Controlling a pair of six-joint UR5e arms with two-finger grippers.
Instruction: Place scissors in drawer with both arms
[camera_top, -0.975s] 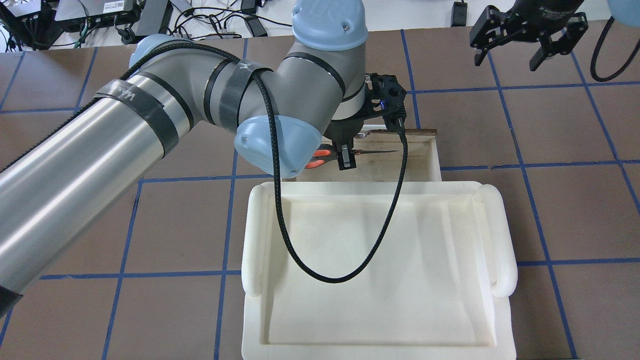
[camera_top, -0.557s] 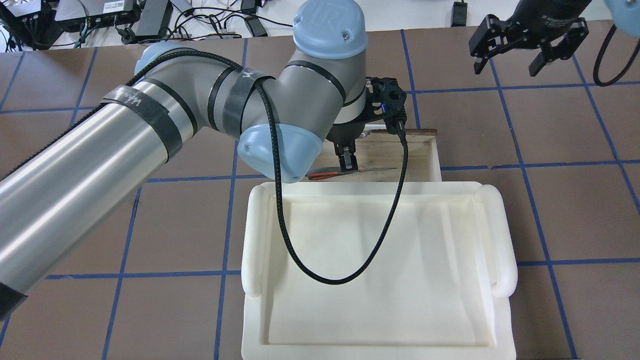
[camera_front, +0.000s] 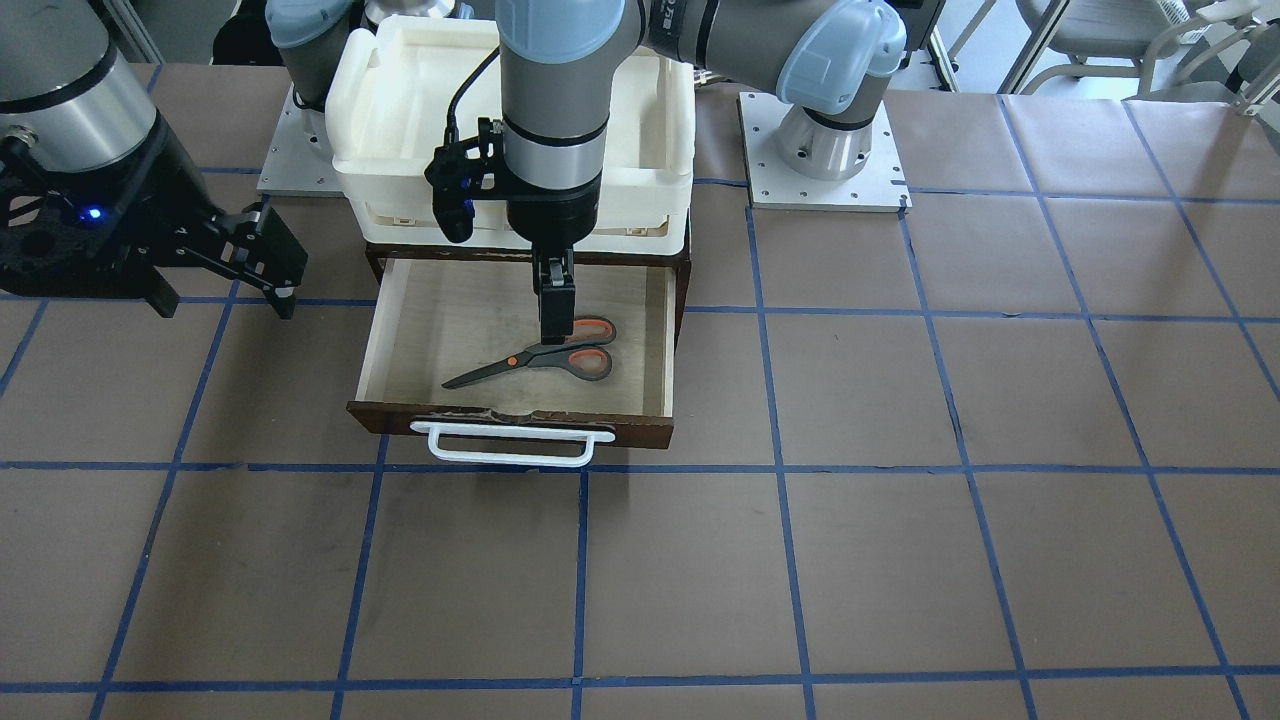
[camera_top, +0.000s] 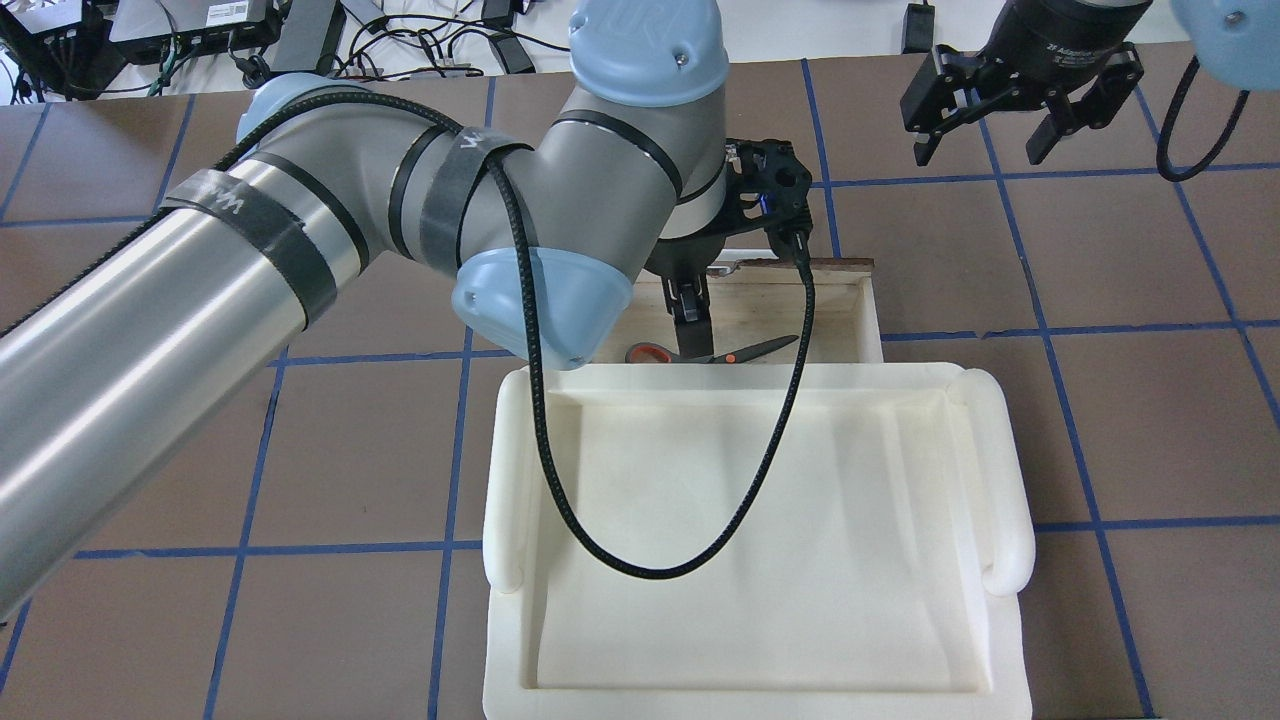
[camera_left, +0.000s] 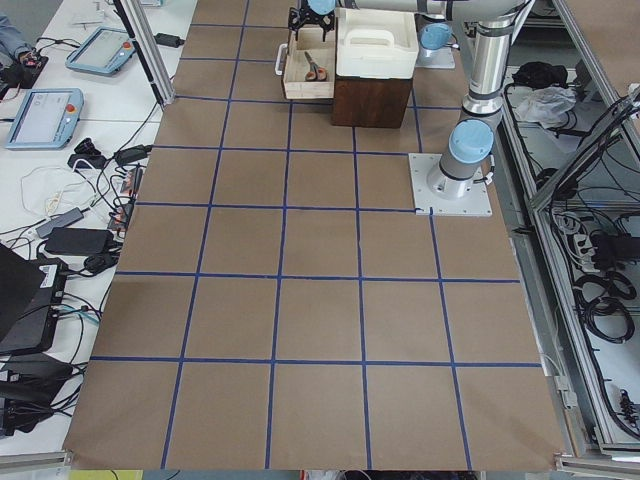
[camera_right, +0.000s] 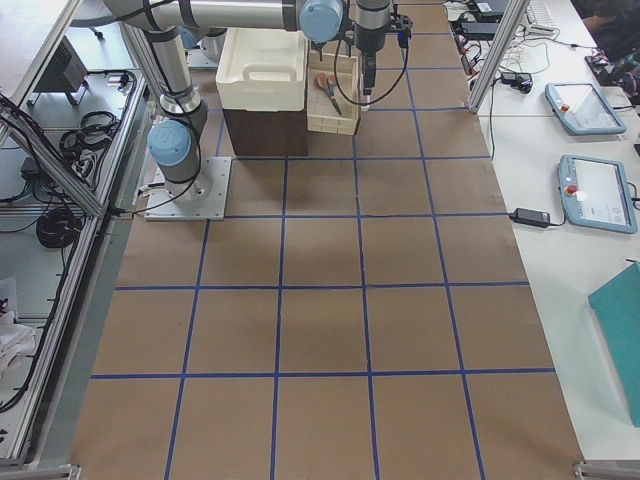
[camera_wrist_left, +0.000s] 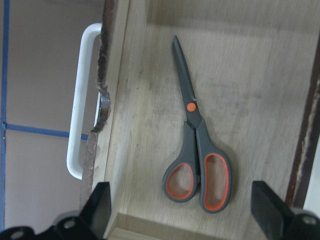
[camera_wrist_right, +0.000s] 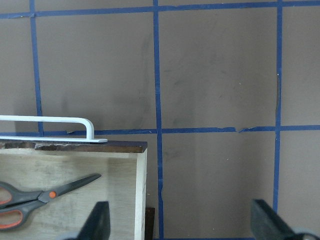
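The scissors (camera_front: 545, 360), dark grey with orange-lined loops, lie flat on the pale floor of the open drawer (camera_front: 395, 310), blades roughly parallel to its front with the white bar handle (camera_front: 510, 445). They also show in the overhead view (camera_top: 715, 353) and the left wrist view (camera_wrist_left: 197, 145). My left gripper (camera_front: 553, 300) hangs open just above the scissors' handles and holds nothing; its fingers (camera_wrist_left: 102, 200) stand wide apart. My right gripper (camera_top: 977, 150) is open and empty, above the table beside the drawer's front corner (camera_wrist_right: 140, 150).
A white foam tray (camera_top: 1000, 470) sits on top of the dark cabinet behind the drawer. A black cable (camera_top: 640, 570) loops from my left wrist over the tray. The brown table has blue tape grid lines (camera_front: 580, 580).
My left gripper went down into the drawer with the scissors, let them go and rose a little. The scissors now lie on the drawer floor. My right gripper drifted slightly toward the drawer.
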